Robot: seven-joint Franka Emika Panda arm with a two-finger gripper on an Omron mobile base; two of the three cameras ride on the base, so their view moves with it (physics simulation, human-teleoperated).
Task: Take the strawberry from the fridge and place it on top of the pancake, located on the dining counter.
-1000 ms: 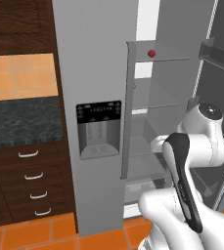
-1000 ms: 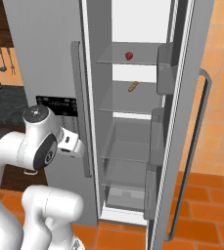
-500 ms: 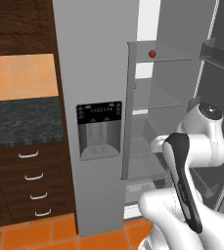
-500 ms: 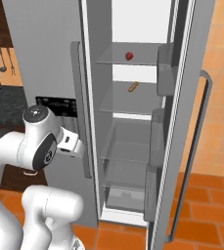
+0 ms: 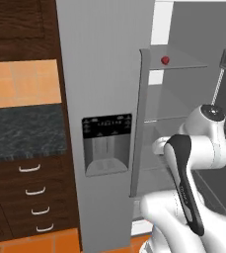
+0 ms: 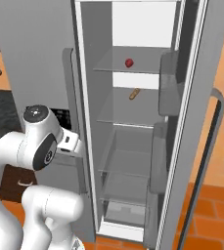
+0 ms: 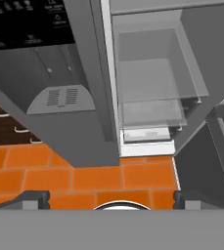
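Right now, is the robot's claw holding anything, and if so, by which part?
Nothing is held. The gripper is open with an empty gap, pointing down at the floor by the fridge. The strawberry sits untouched on an upper shelf.

Dark wood cabinets (image 5: 16,29) with white-handled drawers (image 5: 33,197) flank a dark speckled counter (image 5: 20,133) beneath an orange, perhaps tiled, wall (image 5: 20,84), above an orange tile floor (image 7: 59,178).
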